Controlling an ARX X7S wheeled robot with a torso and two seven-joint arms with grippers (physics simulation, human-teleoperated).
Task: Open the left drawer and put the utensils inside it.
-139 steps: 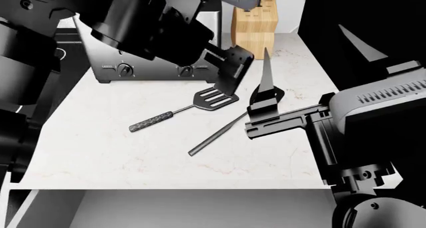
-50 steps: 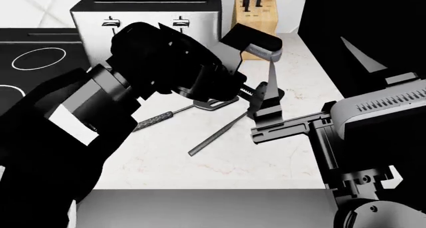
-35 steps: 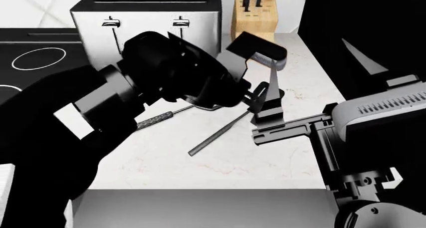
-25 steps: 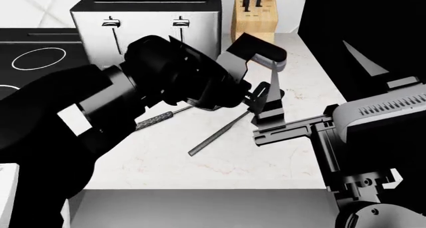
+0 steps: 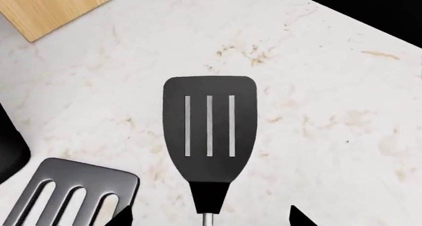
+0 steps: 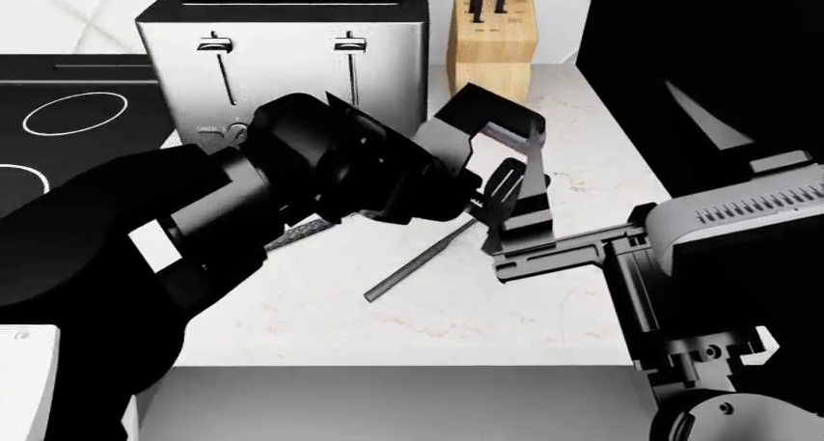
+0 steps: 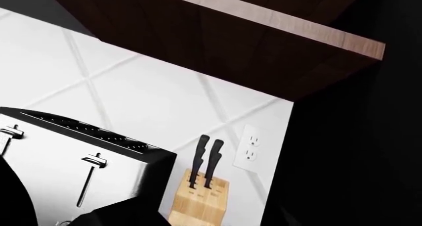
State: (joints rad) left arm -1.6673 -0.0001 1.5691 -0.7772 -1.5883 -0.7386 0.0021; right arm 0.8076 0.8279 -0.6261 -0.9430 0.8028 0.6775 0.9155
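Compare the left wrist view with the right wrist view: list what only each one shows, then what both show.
Only the left wrist view: the black spatula lying on the marble counter, with the grey spatula head beside it. Only the right wrist view: a wall outlet, the knives and the dark cabinet overhead. Both: the wooden knife block and the toaster.

Even, bright, shadowless rendered light; every view is sharp, the pale desk [image 6: 515, 306] glare-free, black arm surfaces swallowing detail.
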